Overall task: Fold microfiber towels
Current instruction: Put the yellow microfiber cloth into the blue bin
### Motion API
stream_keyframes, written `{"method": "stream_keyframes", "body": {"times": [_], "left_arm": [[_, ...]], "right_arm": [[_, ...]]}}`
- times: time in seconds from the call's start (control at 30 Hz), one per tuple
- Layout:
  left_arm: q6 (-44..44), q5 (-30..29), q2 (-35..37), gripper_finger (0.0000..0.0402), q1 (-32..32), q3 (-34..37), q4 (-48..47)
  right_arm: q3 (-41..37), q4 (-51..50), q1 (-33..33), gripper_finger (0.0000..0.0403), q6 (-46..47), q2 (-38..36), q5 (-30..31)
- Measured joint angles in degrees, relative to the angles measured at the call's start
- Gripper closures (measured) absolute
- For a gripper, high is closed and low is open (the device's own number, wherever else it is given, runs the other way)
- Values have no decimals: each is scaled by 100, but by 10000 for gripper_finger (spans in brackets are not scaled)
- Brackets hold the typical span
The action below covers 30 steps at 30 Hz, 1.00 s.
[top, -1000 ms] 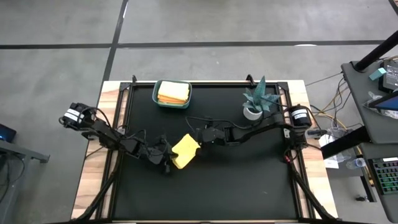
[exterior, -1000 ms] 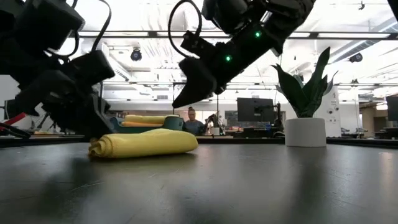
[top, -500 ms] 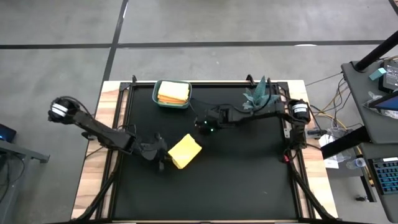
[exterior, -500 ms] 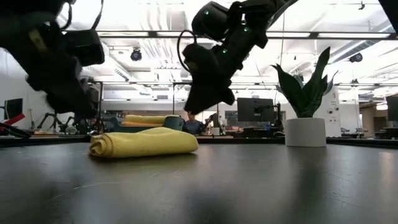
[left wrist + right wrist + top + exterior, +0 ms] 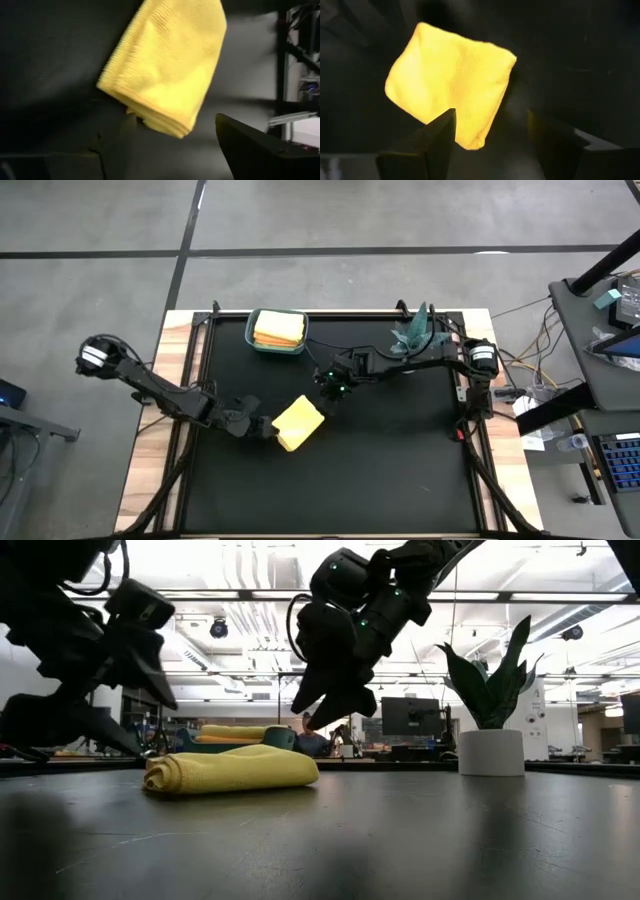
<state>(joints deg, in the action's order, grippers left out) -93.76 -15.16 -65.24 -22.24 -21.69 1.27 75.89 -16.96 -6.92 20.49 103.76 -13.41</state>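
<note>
A folded yellow microfiber towel (image 5: 298, 423) lies flat on the black mat (image 5: 400, 470), a thick roll in the low view (image 5: 232, 768). My left gripper (image 5: 262, 425) stands open just left of it, low over the mat; in its wrist view the towel's near corner (image 5: 170, 125) lies between the two fingers. My right gripper (image 5: 328, 385) hangs open above and to the far right of the towel (image 5: 450, 80), clear of it. More folded towels, yellow and orange, lie stacked in a teal bin (image 5: 277, 330) at the far edge.
A potted plant (image 5: 415, 345) in a white pot stands at the far right of the mat, beside my right arm. The teal bin sits at the far edge, left of centre. The mat's near half is bare black surface.
Both grippers are open and not holding the yellow towel. My left gripper has rolled about its own axis and risen a little at the towel's left end. My right gripper has drawn back up and toward the far right. The towel stays folded in place on the mat.
</note>
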Motion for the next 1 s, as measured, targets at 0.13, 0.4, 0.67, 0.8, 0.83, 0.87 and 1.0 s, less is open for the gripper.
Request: {"method": "stream_keyframes", "body": {"times": [0.13,0.4,0.67,0.8,0.83,0.87,1.0], "left_arm": [[-188,-100,-391,137,2,-2,607],[-346,161,-1376,137,0,-52,1811],[-361,642,-1231,137,-2,-122,1796],[-361,1042,-1021,137,-2,-122,1618],[-361,1184,-959,137,-2,-122,1515],[-362,1330,-936,137,-16,-124,1486],[-532,1385,-924,137,-222,-123,1332]], "right_arm": [[-110,155,2,166,60,3,-11],[-145,412,2,165,68,212,-11],[-136,531,2,165,28,496,-67],[-67,572,0,165,-136,497,-75],[-39,581,0,165,-170,497,-75],[-14,589,0,165,-209,497,-75],[84,621,0,165,-357,550,-145]]}}
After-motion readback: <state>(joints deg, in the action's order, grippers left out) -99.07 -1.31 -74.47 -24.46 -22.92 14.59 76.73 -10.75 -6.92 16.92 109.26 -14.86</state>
